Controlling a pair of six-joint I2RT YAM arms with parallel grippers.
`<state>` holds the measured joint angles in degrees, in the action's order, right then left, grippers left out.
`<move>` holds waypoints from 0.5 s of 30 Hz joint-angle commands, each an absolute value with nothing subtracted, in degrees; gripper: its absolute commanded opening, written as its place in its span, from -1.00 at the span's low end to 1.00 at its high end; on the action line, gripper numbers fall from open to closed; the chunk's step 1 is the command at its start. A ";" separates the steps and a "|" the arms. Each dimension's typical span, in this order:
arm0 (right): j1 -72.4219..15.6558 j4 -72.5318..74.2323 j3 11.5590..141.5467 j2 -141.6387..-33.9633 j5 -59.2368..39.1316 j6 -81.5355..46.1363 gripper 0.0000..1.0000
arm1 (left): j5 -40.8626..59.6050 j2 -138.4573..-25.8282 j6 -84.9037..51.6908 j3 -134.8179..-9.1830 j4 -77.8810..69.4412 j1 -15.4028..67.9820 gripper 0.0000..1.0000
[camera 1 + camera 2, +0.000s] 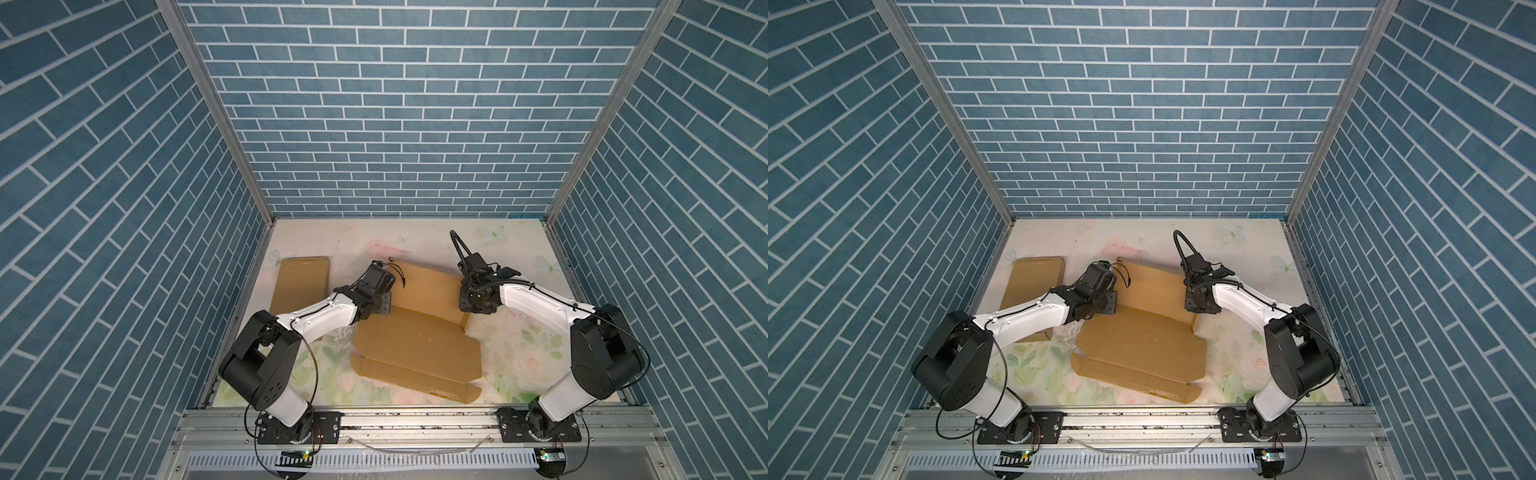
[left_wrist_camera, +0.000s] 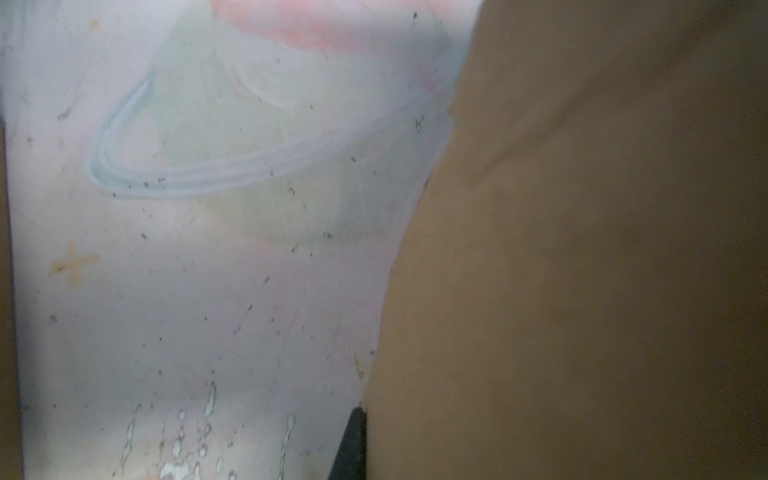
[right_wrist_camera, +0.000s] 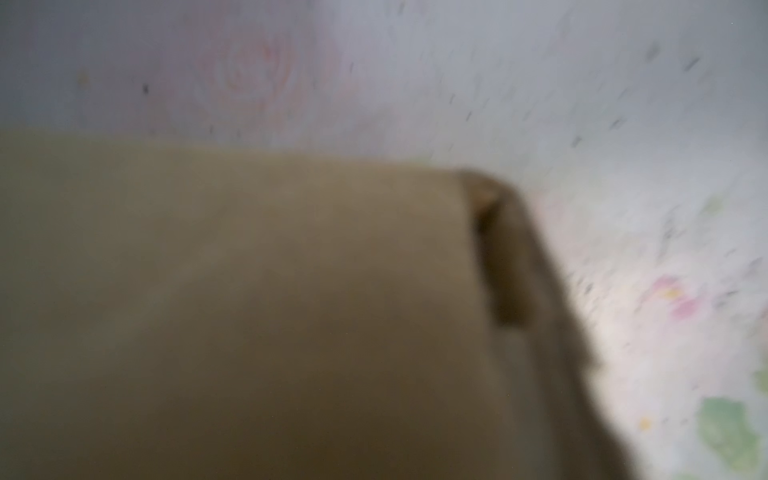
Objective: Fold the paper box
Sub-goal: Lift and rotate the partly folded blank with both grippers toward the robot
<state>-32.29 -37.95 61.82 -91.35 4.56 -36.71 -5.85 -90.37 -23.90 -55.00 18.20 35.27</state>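
While closed, left pincer (image 1: 379, 306) against paper box (image 1: 419, 349).

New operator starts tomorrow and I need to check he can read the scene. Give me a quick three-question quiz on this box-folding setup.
1. True or false: the second flat cardboard piece lies by the right edge of the table.
2. The paper box is: A) fully closed B) partly open, flaps lying out C) crushed into a ball.
3. What print covers the table?
Key: 1 false, it lies by the left edge; 2 B; 3 flowers and butterflies.
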 commanded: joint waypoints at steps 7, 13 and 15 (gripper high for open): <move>-29.79 -52.45 67.21 -84.70 -7.81 -29.57 0.21 | -0.71 -98.00 -17.59 -68.00 42.79 35.25 -0.82; -27.90 -60.30 69.29 -82.62 -10.47 -22.28 0.57 | 0.17 -103.11 -14.74 -73.57 48.07 35.24 -0.83; -27.88 -62.89 71.72 -83.06 -9.03 -19.45 0.56 | 0.53 -104.86 -13.23 -75.65 49.73 35.24 -0.82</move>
